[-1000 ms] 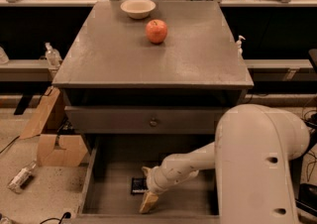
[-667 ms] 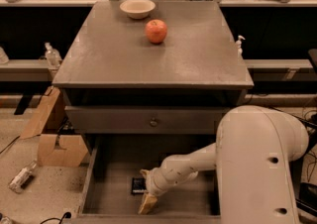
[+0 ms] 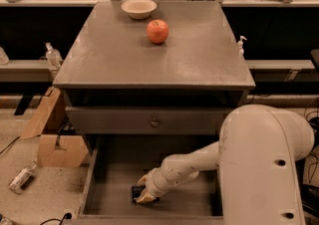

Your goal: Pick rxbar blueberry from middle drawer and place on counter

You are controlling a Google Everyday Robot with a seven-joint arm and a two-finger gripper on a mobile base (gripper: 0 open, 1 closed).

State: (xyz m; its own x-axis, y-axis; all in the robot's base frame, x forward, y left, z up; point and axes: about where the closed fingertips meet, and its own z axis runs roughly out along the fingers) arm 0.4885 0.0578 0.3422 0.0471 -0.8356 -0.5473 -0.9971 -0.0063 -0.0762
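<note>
The middle drawer point(image 3: 99, 196) is pulled open at the bottom of the cabinet, showing a bare grey floor. The rxbar blueberry point(image 3: 135, 192), a small dark bar, lies on that floor near the front. My gripper point(image 3: 143, 189) reaches down into the drawer from the right. Its two tan fingertips point(image 3: 145, 198) sit on either side of the bar and are closed against it, low at the drawer floor. The counter point(image 3: 189, 55) is the grey cabinet top above.
A red apple point(image 3: 157, 31) and a white bowl point(image 3: 139, 8) stand on the counter's far part. A closed drawer panel with a knob point(image 3: 155, 121) sits above the open drawer. My white arm point(image 3: 264, 169) fills the lower right. A cardboard box point(image 3: 55, 144) stands on the floor at left.
My gripper has shifted slightly left and its fingertips have drawn closer together around the bar. The apple and bowl have not moved.
</note>
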